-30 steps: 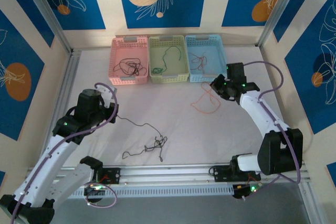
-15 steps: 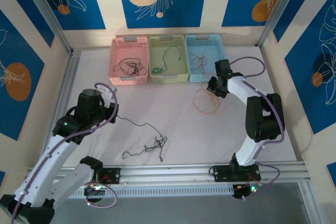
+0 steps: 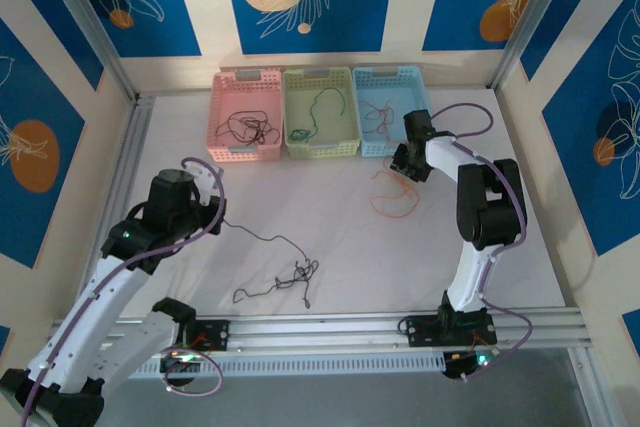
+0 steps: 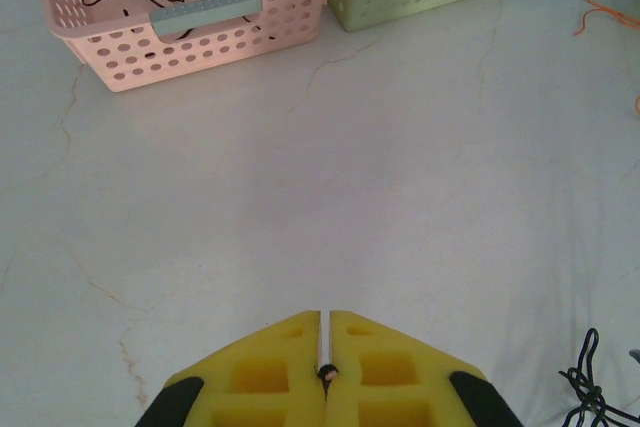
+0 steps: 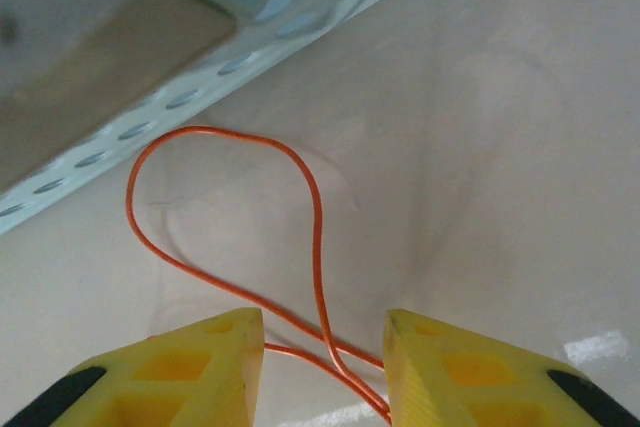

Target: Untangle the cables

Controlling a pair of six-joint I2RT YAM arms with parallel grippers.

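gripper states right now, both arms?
Left gripper: closed, apparently pinching the end of the black cable.
Right gripper: open, orange cable lying loose between the jaws.

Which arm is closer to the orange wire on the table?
Right. The right gripper has its fingers either side of the orange wire by the blue basket. The left gripper is across the table, pinching a black wire.

Desk [image 4: 400,197]: smooth pale surface, marble-like hairline veins, soft sheen. Pink basket [image 4: 120,52]: perforated plastic, semi-matt. Orange cable [image 5: 315,217] has a smooth, glossy sheath; right pincer [image 5: 322,347] fingers look like matt yellow plastic.
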